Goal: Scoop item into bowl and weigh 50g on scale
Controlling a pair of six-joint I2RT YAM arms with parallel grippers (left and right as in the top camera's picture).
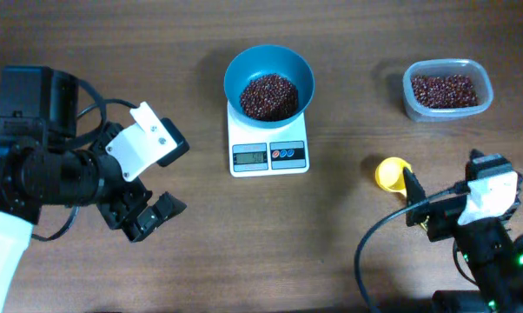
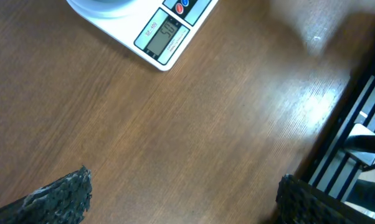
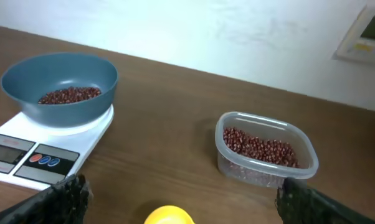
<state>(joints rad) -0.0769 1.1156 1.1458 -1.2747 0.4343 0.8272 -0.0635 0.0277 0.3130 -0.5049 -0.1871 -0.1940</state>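
The teal-blue bowl (image 1: 268, 80) sits on the white scale (image 1: 268, 152) at the table's centre and holds a heap of dark reddish-brown beans (image 1: 268, 96). The bowl (image 3: 60, 84) and scale (image 3: 41, 158) also show in the right wrist view, and the scale's display (image 2: 164, 34) shows in the left wrist view. My left gripper (image 1: 153, 213) is open and empty, left of the scale. My right gripper (image 1: 422, 204) is open and empty, beside a yellow scoop (image 1: 392, 173) lying on the table.
A clear plastic tub (image 1: 446, 89) with more beans stands at the back right, also in the right wrist view (image 3: 265, 151). The yellow scoop (image 3: 169, 216) lies between the right fingers' line of sight. Cables trail from both arms.
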